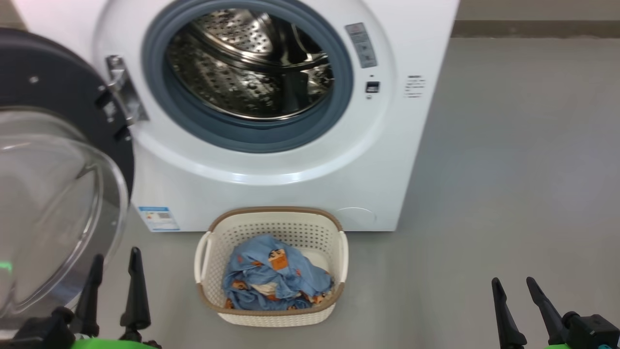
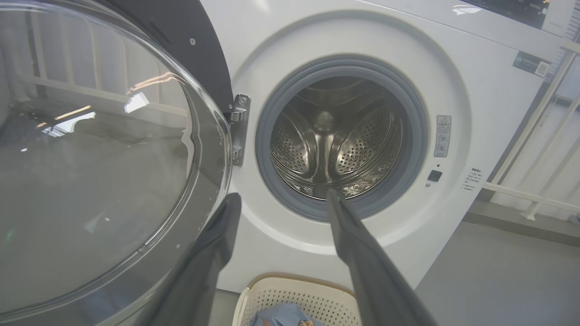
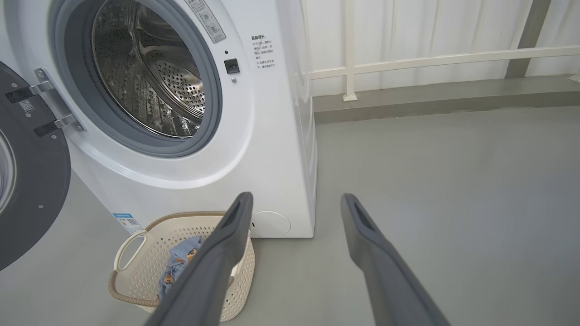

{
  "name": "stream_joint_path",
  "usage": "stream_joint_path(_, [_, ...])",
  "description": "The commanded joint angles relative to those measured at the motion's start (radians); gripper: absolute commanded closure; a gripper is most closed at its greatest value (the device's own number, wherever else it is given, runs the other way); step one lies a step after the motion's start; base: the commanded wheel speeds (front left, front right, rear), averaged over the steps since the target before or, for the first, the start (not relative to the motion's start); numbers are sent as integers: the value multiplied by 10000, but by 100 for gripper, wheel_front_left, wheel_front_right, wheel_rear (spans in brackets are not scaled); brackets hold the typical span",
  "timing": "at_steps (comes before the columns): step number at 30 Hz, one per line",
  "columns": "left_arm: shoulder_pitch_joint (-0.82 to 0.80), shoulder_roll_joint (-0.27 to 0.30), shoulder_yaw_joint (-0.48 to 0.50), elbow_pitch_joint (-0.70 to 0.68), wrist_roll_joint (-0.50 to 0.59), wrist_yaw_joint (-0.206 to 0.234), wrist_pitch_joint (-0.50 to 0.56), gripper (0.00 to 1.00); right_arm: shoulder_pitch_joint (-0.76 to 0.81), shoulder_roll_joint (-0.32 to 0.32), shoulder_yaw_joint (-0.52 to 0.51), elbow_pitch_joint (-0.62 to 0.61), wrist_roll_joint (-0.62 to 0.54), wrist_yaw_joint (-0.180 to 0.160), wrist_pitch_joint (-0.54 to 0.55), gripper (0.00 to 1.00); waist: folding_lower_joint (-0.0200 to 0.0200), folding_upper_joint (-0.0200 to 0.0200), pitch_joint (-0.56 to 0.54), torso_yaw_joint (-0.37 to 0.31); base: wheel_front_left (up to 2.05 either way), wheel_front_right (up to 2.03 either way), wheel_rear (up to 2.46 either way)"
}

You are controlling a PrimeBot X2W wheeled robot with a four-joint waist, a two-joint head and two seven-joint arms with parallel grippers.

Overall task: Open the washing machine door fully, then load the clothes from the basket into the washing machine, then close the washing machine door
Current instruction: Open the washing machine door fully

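The white washing machine (image 1: pixel 290 184) stands ahead with its steel drum (image 1: pixel 249 63) bare. Its door (image 1: pixel 53 184) is swung open to the left, the clear glass bowl bulging toward me; the door (image 2: pixel 90 172) looms close in the left wrist view. On the floor in front sits the cream basket (image 1: pixel 271 310) holding the light blue clothes (image 1: pixel 273 278). My left gripper (image 1: pixel 116 264) is open and empty at the lower left, right beside the door's glass edge. My right gripper (image 1: pixel 513 286) is open and empty at the lower right, well clear of the basket (image 3: pixel 136 280).
Grey floor (image 1: pixel 508 169) stretches to the right of the machine. A white railing (image 3: pixel 430 59) and a low ledge run along the wall behind it. The open door takes up the space on the left.
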Motion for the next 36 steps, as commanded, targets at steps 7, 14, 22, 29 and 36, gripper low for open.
stream_joint_path(7, [262,103,-19,58,224,-81,-351,0,-45,-158,176,-338,-24,16,-120,0,-1,0,98,-864,0,0,0])
stream_joint_path(14, [701,-6,-27,-428,759,-90,-364,0,57,-114,34,-513,-28,16,-120,0,-1,0,99,-1068,0,0,0])
stream_joint_path(22, [1162,-132,101,-748,1031,-92,-366,0,290,-46,-144,-606,-61,16,-120,0,-1,0,43,-1079,0,0,0])
stream_joint_path(29, [1331,-185,181,-862,1125,-93,-367,0,354,-41,-118,-614,-114,16,-120,0,-1,0,-31,-1088,0,0,0])
stream_joint_path(36, [1508,-199,268,-832,1154,-93,-367,0,318,-170,63,-634,-124,16,-120,0,-1,0,-112,-1079,0,0,0])
